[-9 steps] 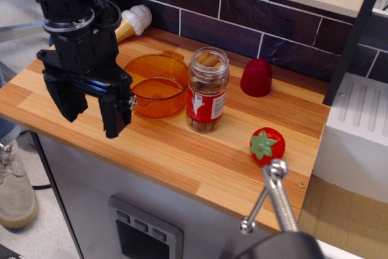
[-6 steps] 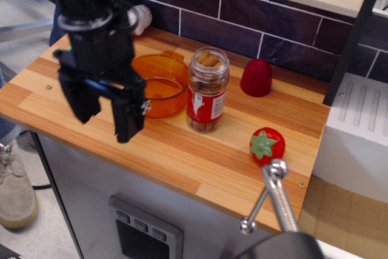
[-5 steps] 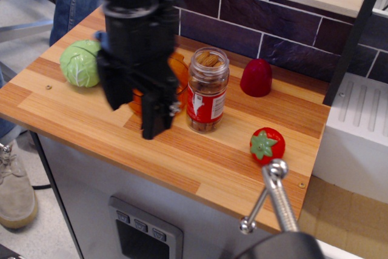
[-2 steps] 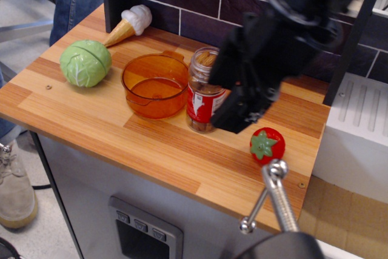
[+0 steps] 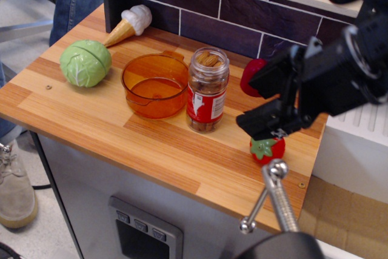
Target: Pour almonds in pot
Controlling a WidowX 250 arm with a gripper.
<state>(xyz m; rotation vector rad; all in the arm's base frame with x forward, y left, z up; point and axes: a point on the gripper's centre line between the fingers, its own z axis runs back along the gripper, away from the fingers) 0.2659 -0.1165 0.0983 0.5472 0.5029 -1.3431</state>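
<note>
Jar point(image 5: 207, 91): clear plastic cylinder, upright and uncapped on the wooden counter point(image 5: 91, 119), just to the left of the gripper point(image 5: 259, 101) as seen here.
Almonds point(image 5: 208, 60): brown nuts packed inside the jar, showing at its open mouth and through the clear wall above and below the label.
Pot point(image 5: 155, 85): translucent orange, round and low-walled, just beside the jar on the side away from the gripper; nothing can be made out inside it but its own orange floor.
Gripper: black, reaching in from the right edge of the frame, its two fingers pointing toward the jar and set apart with a gap between them; nothing is held. The upper finger point(image 5: 276, 76) lies across the red cap point(image 5: 250, 80), the lower one just above the strawberry point(image 5: 267, 148).
Almonds relative to gripper: apart, not touching, the jar standing between the fingertips and the pot.
Label point(image 5: 203, 105): red and white, wrapped round the jar's lower half; the print is too small to read.
Cabbage point(image 5: 85, 63): green, beyond the pot, far from the gripper.
Ice-cream cone point(image 5: 128, 23): lying at the back corner by the dark tiled wall point(image 5: 206, 16), farthest from the gripper.
</note>
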